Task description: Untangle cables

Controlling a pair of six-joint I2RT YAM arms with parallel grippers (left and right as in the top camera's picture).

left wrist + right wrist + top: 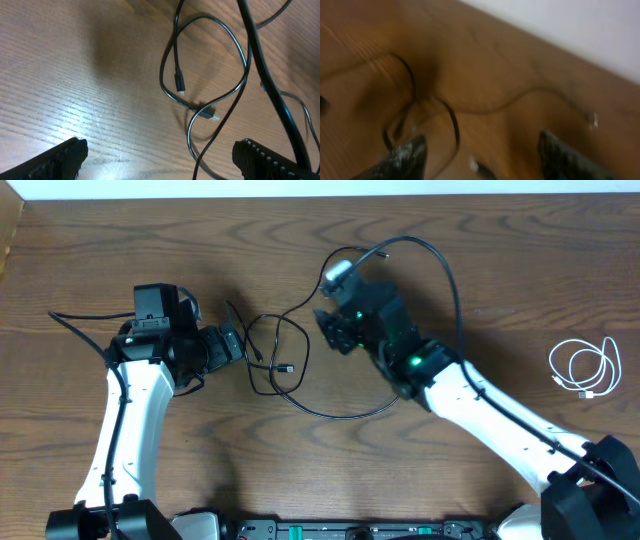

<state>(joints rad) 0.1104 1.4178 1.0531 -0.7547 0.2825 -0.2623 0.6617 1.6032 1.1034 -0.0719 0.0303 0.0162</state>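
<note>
From overhead, the black cable [340,416] lies in crossed loops at the middle of the table [500,280], between the left gripper [232,345] and the right gripper [335,330]. A thin black line also arcs around the right arm. I cannot tell whether it is this cord or the arm's own lead. The white cable [552,365] sits coiled by itself near the right edge, well apart from the black one.

The left wrist view shows the left gripper's fingers [60,159] spread wide with nothing between them. Two plug ends lie inside the loops ahead.

The right wrist view is blurred, but that gripper's fingers [400,161] also stand apart and hold nothing, with the black cord on the wood in front.

The likely risk is that pulling a strand where the loops cross cinches them into a knot. If the arc is the cord, a sweep of the right arm could drag it.

The worktop is dark, grained wood, and a white wall runs along its far edge.
</note>
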